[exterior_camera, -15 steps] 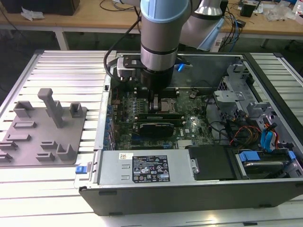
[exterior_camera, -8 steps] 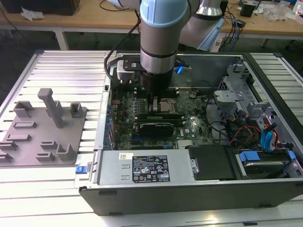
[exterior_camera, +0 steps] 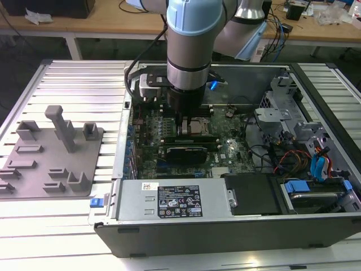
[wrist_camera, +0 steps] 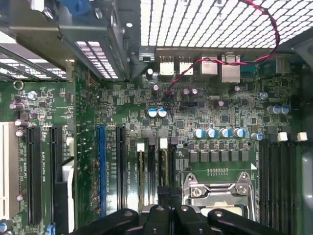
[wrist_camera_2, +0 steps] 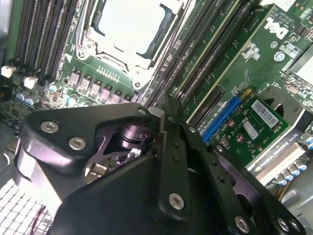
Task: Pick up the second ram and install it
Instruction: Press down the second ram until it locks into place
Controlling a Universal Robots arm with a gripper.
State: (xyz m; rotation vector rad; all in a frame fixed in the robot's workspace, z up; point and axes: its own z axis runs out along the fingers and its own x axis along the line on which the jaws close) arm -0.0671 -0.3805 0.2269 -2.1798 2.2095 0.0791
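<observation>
The second ram (wrist_camera: 164,169) shows as a thin greenish edge standing in a motherboard slot beside the CPU socket (wrist_camera: 215,193), running from a white end clip (wrist_camera: 163,143) down to my fingertips. My gripper (wrist_camera: 165,193) reaches straight down into the open computer case (exterior_camera: 316,107), with its black fingers close together on that edge. In the exterior view the gripper (exterior_camera: 184,129) stands at the socket (exterior_camera: 196,125). In the second wrist view the gripper (wrist_camera_2: 166,105) lies along the slots next to the socket (wrist_camera_2: 129,24). The stick's chips are hidden.
A second greenish edge fills the slot two over. Empty black slots (wrist_camera: 279,176) lie on the socket's other side. An expansion card (wrist_camera_2: 259,122), a power supply (exterior_camera: 175,200), a drive cage with cables (exterior_camera: 293,141) and a grey fixture (exterior_camera: 51,152) surround the work area.
</observation>
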